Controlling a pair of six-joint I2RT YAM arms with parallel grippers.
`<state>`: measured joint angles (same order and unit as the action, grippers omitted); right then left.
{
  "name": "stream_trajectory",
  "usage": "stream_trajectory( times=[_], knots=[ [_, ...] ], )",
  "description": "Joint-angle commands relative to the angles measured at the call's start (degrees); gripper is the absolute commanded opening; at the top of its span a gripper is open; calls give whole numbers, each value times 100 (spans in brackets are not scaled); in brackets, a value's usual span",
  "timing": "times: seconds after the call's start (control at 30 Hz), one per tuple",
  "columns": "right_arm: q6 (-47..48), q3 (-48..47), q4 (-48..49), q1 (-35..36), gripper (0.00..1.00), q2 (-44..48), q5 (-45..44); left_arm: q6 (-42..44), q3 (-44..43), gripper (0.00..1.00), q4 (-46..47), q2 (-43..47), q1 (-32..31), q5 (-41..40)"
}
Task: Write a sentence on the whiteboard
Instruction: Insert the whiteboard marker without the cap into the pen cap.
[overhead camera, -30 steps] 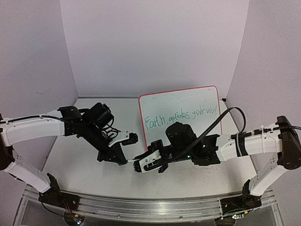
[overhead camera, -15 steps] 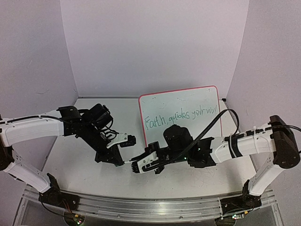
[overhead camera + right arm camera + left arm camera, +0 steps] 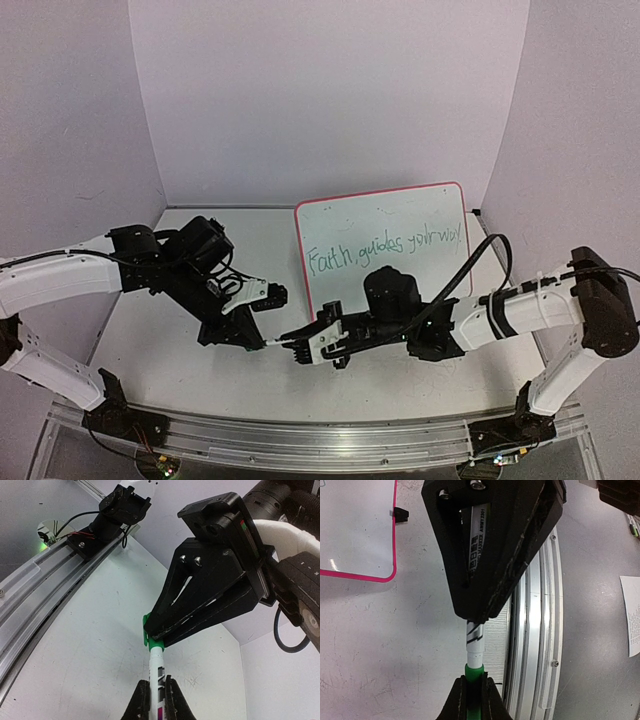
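Note:
The whiteboard point(image 3: 385, 225), pink-framed, stands at the back right with the sentence point(image 3: 385, 246) in green across it. Its corner point(image 3: 357, 535) and a black clip foot point(image 3: 400, 514) show in the left wrist view. A white marker point(image 3: 277, 345) lies between both grippers, low over the table. My left gripper point(image 3: 266, 342) point(image 3: 470, 702) is shut on the green cap point(image 3: 474, 677) point(image 3: 151, 639). My right gripper point(image 3: 290, 348) point(image 3: 156, 700) is shut on the white barrel point(image 3: 158, 672) point(image 3: 476, 640). The cap sits against the barrel's end.
An aluminium rail point(image 3: 300, 440) point(image 3: 540, 630) runs along the table's near edge. A sheet of paper point(image 3: 631, 615) lies beyond it. Purple walls close the back and sides. The right arm's black cable point(image 3: 470, 262) arcs in front of the board.
Both arms shifted slightly. The right wrist rolled and its forearm sank lower. The left elbow moved left. The grippers stay tip to tip on the marker.

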<state>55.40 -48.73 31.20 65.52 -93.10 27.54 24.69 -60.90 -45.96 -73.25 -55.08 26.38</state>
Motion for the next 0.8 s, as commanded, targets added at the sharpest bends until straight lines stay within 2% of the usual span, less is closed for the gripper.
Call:
stream_trajectory(
  times=[0.0, 0.3, 0.77],
  knots=[
    [-109, -179, 237, 22, 0, -213, 97, 120, -338, 0, 1004, 96, -179, 396],
    [-446, -493, 436, 287, 0, -453, -419, 21, -435, 0, 1067, -5, -266, 128],
    [-2666, -612, 915, 296, 0, -375, -359, -90, -274, 0, 1276, -13, -436, -237]
  ],
)
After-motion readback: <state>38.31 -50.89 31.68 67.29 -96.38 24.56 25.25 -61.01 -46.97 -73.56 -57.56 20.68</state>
